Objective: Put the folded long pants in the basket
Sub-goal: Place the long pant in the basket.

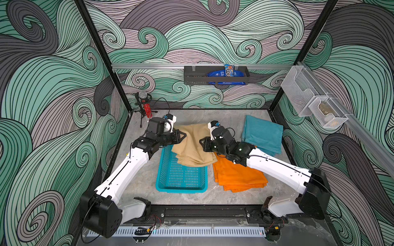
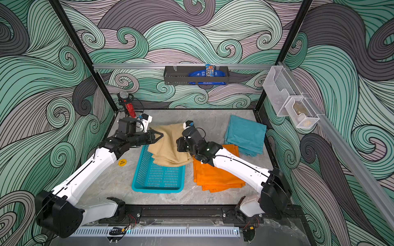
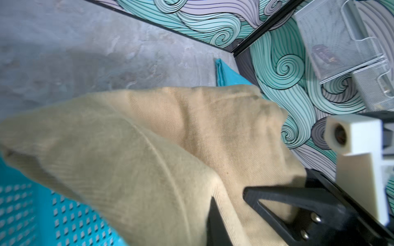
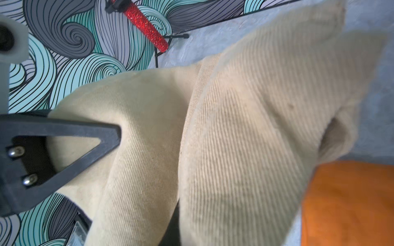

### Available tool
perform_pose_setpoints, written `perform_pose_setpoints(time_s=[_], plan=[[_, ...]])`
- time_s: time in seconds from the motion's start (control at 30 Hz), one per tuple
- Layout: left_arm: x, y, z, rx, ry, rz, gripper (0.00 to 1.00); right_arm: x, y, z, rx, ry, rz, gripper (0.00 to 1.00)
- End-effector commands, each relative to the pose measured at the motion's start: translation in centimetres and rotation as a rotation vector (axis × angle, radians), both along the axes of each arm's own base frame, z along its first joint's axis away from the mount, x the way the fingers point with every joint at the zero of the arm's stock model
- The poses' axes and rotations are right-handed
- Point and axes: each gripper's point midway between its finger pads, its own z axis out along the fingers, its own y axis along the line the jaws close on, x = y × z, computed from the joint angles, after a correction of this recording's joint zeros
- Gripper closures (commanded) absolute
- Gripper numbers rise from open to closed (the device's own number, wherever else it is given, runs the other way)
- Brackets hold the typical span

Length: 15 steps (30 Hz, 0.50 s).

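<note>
The khaki folded long pants [image 1: 191,144] [image 2: 168,147] hang between my two grippers, drooping over the far end of the turquoise basket [image 1: 181,190] [image 2: 157,190]. My left gripper [image 1: 181,136] [image 3: 230,204] is shut on their left edge and my right gripper [image 1: 202,143] [image 4: 145,176] is shut on their right edge. In the wrist views, khaki cloth [image 3: 149,149] [image 4: 234,127] fills most of the picture. The orange pants [image 1: 238,176] [image 4: 351,202] lie flat to the right of the basket, partly under my right forearm. Teal pants [image 1: 263,134] [image 3: 223,74] lie at the back right.
A microphone on a tripod [image 1: 145,106] stands at the back left corner. A black wall tray [image 1: 216,74] with blue packets hangs on the back wall. White mesh bins [image 1: 313,100] hang on the right wall. A yellow sticker [image 2: 122,162] lies left of the basket.
</note>
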Motion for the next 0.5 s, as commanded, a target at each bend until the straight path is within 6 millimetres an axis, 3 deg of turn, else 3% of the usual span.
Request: perform_pose_setpoints(time_s=[0.0, 0.3, 0.47], plan=[[0.2, 3.0, -0.4, 0.1, -0.063, 0.075, 1.0, -1.1, 1.7, 1.5, 0.079, -0.035, -0.057, 1.0], [-0.5, 6.3, -5.9, 0.241, -0.006, 0.163, 1.0, -2.0, 2.8, -3.5, 0.121, 0.032, -0.103, 1.0], [-0.5, 6.5, -8.3, 0.271, 0.054, 0.156, 1.0, -1.9, 3.2, -6.0, 0.079, 0.066, -0.113, 1.0]])
